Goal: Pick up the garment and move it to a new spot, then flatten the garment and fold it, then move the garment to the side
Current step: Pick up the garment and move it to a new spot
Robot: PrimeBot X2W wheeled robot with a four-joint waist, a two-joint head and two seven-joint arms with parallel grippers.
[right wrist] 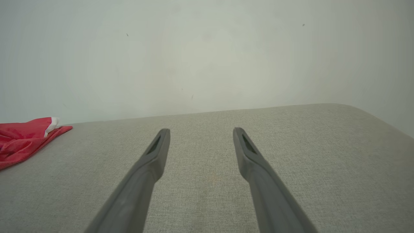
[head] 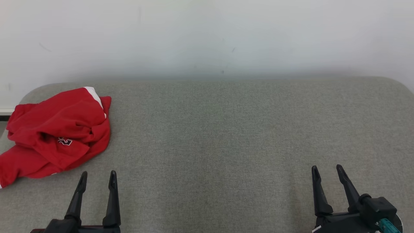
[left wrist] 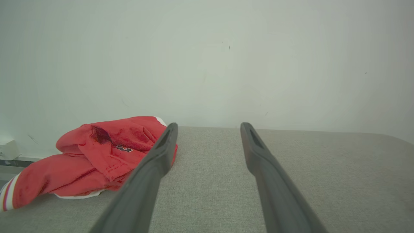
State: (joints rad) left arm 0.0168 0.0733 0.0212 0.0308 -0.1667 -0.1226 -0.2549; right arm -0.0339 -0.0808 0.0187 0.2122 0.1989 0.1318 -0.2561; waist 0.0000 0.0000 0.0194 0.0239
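- I see a grey fabric-covered surface (head: 226, 136) with rounded far corners, its weave fine and even.
- A pale, plain wall (head: 207, 35) stands right behind the surface, with a few faint scuffs on it.
- The garment (head: 58, 132) is red with white trim and a small logo. It lies crumpled in a heap at the far left corner of the surface, and its left side runs past the edge of my head view.
- In my left wrist view the garment (left wrist: 97, 155) shows a striped cuff low on the left.
- My left gripper (head: 98, 177) hovers near the garment's near edge, not touching it, its jaws apart and holding nothing.
- My right gripper (head: 327, 171) sits over bare fabric, well apart from the garment, its jaws apart and holding nothing.
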